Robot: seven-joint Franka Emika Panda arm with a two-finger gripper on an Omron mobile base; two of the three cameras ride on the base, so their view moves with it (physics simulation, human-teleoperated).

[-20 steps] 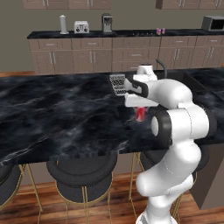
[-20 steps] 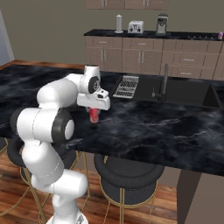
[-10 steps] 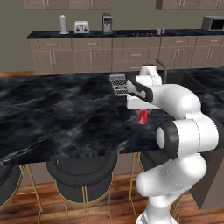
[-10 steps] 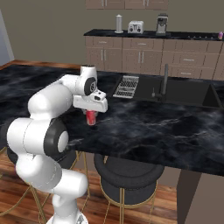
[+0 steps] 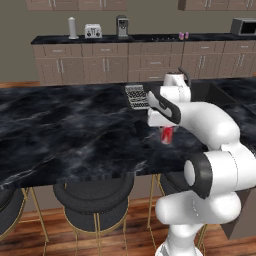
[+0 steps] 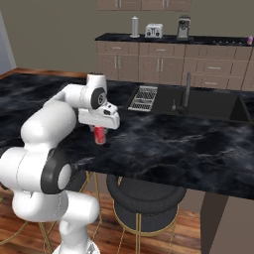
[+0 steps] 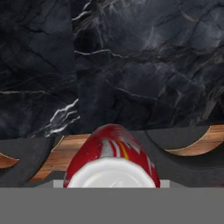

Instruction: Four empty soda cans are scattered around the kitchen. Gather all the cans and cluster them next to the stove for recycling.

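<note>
A red soda can (image 5: 167, 135) hangs just above the black marble island counter (image 5: 75, 130), near its front edge, and my gripper (image 5: 167, 131) is shut on it from above. From the right base the same red can (image 6: 100, 135) shows under the white hand, in my gripper (image 6: 100, 131). The hand view looks down the red can (image 7: 111, 157) at its silver top, with the counter's edge and stools below. Two small pinkish cans (image 5: 183, 35) stand on the far back counter; one pink can (image 6: 249, 39) shows at the right. I cannot make out the stove on that dark counter.
A drying rack (image 5: 136, 96) lies on the island behind the hand, beside a sink (image 6: 208, 104) with a tall faucet (image 6: 186, 89). Black bar stools (image 5: 92, 192) stand under the island's front edge. A white canister (image 5: 73, 27), toaster (image 5: 93, 31) and coffee machine (image 5: 122, 26) line the back counter.
The arm's elbow and lower links have swung round over the base. The hand with the red can has shifted only slightly toward the island's front edge, and its grip is unchanged.
</note>
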